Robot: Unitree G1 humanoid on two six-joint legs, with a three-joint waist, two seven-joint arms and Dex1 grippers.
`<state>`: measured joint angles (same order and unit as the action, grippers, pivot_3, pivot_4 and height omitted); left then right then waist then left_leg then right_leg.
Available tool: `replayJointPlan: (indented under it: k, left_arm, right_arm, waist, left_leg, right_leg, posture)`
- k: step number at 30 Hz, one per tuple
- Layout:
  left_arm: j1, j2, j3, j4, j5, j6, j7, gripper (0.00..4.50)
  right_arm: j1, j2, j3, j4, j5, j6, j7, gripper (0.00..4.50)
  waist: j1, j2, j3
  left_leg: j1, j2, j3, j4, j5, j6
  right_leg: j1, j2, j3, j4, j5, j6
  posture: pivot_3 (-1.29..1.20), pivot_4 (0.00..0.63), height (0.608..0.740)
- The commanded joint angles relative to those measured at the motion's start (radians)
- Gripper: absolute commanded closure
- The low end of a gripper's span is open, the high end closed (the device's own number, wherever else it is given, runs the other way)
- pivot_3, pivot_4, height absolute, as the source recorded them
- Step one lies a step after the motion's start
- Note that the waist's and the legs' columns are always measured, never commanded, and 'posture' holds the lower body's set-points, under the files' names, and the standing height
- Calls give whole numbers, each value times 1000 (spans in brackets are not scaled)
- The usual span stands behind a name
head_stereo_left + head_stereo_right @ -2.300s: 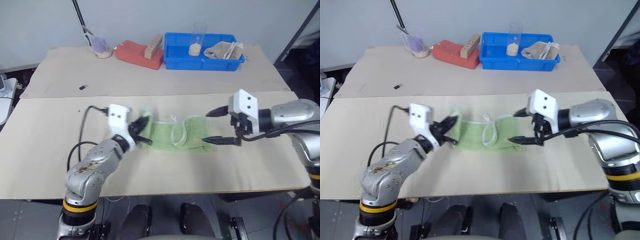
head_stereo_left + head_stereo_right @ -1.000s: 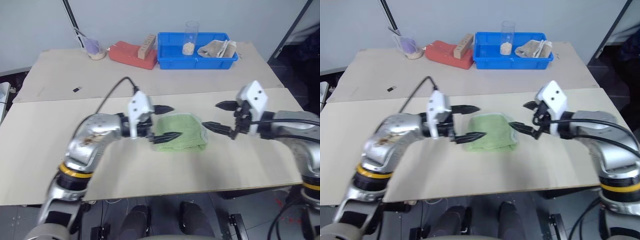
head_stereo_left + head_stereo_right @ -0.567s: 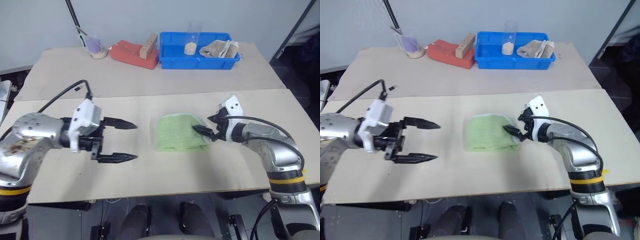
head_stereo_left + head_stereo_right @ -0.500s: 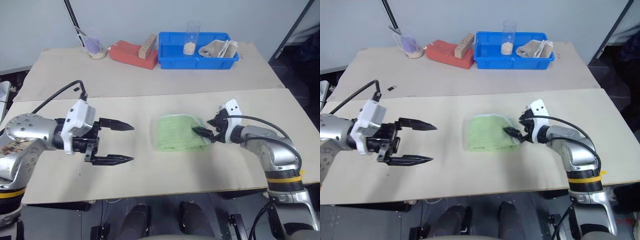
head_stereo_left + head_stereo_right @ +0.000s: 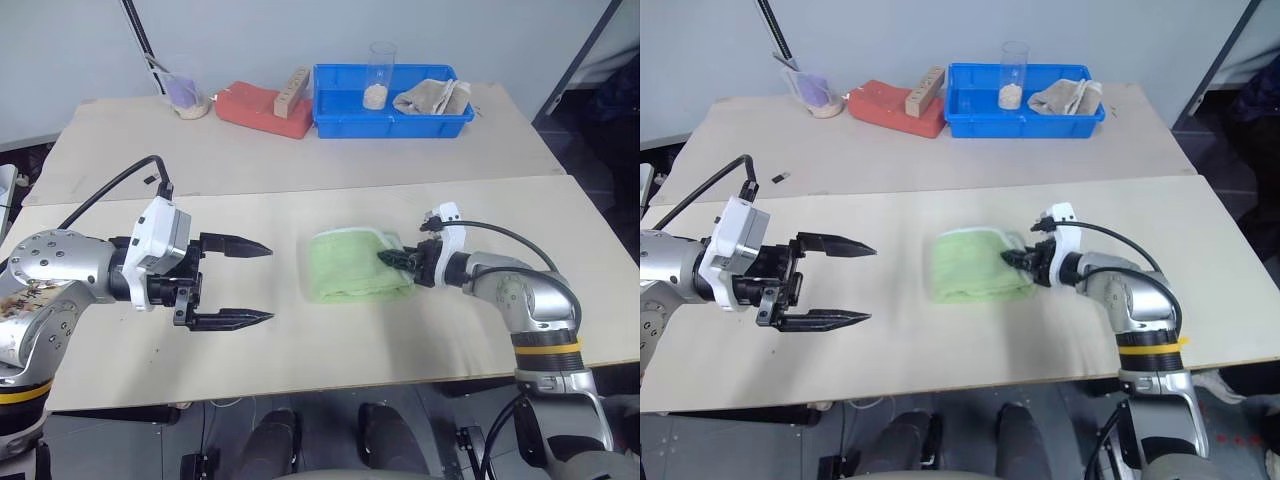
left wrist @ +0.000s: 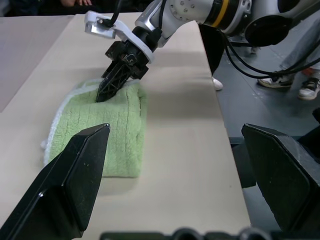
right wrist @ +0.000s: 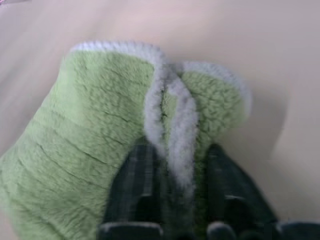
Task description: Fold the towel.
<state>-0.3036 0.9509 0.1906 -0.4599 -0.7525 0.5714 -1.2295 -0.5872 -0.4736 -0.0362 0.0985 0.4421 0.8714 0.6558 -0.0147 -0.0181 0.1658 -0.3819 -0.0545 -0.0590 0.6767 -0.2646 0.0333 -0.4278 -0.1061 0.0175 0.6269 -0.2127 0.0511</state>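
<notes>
The right gripper (image 7: 172,187) is pinched on the white-edged end of the folded towel (image 5: 355,265), whose long axis runs from it across the desk (image 5: 330,340) toward the left gripper (image 5: 255,283), spread wide, well apart

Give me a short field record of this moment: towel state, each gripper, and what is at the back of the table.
towel: light green towel, folded into a compact pad, lying on the near table
right gripper: right gripper shut on the towel's white-edged right end
left gripper: left gripper open, apart from the towel, off to its left
back of table: blue bin holding a beige cloth and a clear cup; red block beside it
</notes>
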Motion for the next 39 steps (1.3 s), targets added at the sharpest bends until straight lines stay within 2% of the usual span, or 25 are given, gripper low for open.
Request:
replayJointPlan:
  k: [1,12,13,18,19,24,27,31,34,37,39]
  left_arm:
    - [-49,-11,18,-1,-32,6,30,0]
    - [-166,-69,-65,70,5,-15,40,0]
    - [-172,-73,-71,76,10,-17,37,0]
    - [-170,-66,-73,87,21,-5,41,0]
    - [-166,-61,-71,87,25,5,52,0]
    - [-108,-42,-26,94,88,13,153,0]
    - [-27,-24,48,82,121,14,217,0]
    - [117,24,170,54,184,44,297,0]
    - [224,59,243,33,219,43,294,0]
    - [400,64,387,70,287,-20,245,0]
    - [465,57,440,86,300,-37,235,0]
  right_arm:
    - [-79,-23,-55,66,-22,-105,0,4482]
    - [-257,-14,-113,526,-152,-280,-177,4482]
    - [-265,-15,-121,547,-150,-276,-180,3668]
    - [-268,-24,-132,543,-149,-276,-172,2072]
    - [-270,-25,-142,529,-140,-272,-173,1621]
    - [-257,-54,-174,354,-92,-196,-141,17]
    - [-219,-117,-153,205,-63,-172,-46,17]
    - [-110,-278,-64,11,-78,-263,196,17]
    - [-47,-362,-35,-58,-81,-347,331,17]
    - [38,-483,-12,-99,-115,-474,490,17]
    - [69,-519,-12,-93,-119,-507,529,17]
  waist:
    - [1,0,0]
    - [-1,0,0]
    - [-2,0,0]
    - [-7,0,0]
    - [-7,0,0]
    - [-7,0,0]
    - [-6,0,0]
    - [-2,0,0]
    - [-2,0,0]
    - [-2,1,1]
    - [-1,1,1]
  left_leg:
    - [0,0,0,0,0,0]
    - [0,0,1,0,0,0]
    - [-1,-1,1,0,0,0]
    - [-1,0,1,0,0,0]
    - [-1,0,1,0,0,0]
    - [-2,0,1,0,0,0]
    - [-4,0,1,0,0,0]
    - [-7,0,1,0,0,0]
    - [-6,0,2,0,0,0]
    - [-5,0,3,-1,0,0]
    - [-4,1,5,-1,0,0]
  right_leg:
    - [0,0,0,0,0,0]
    - [0,0,1,-1,0,0]
    - [0,0,1,0,0,0]
    - [-1,0,1,0,0,0]
    - [-1,0,1,0,0,0]
    - [-3,0,2,1,0,0]
    - [-7,0,3,3,0,0]
    - [-10,0,2,3,0,0]
    - [-9,0,2,2,0,0]
    - [-9,-1,2,2,0,0]
    - [-8,-1,2,2,0,0]
  posture:
    - [0,150,740]
    - [0,150,740]
    - [0,150,740]
    - [0,150,740]
    - [0,150,740]
    - [0,150,740]
    - [0,150,740]
    - [0,150,740]
    - [0,150,740]
    - [0,150,740]
    - [0,150,740]
